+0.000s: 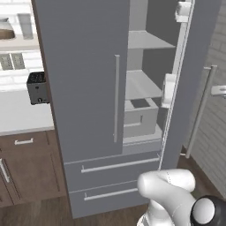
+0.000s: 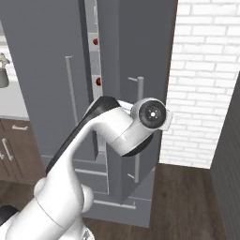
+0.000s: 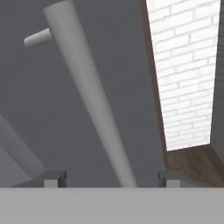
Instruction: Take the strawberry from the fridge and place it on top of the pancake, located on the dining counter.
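Note:
The grey fridge (image 1: 84, 88) stands with its left door shut and its right door (image 1: 194, 66) only partly open, showing pale shelves (image 1: 143, 84). My gripper (image 3: 111, 178) is open at that door's long bar handle (image 3: 92, 105), which runs between the two spread fingertips (image 3: 54, 177) without touching them. The hand reaches the handle (image 1: 201, 110) at the right edge of the left base view. Two small red spots (image 2: 98, 82) show in the slit between the doors; I cannot tell whether either is the strawberry. The pancake and the dining counter are out of view.
A grey bin (image 1: 139, 117) sits on a lower fridge shelf and white holders (image 1: 169, 88) hang inside the open door. A wall counter with a dark toaster (image 1: 37, 87) and brown cabinets (image 1: 26, 167) lies to the left. A white brick wall (image 2: 201, 84) stands close on the right.

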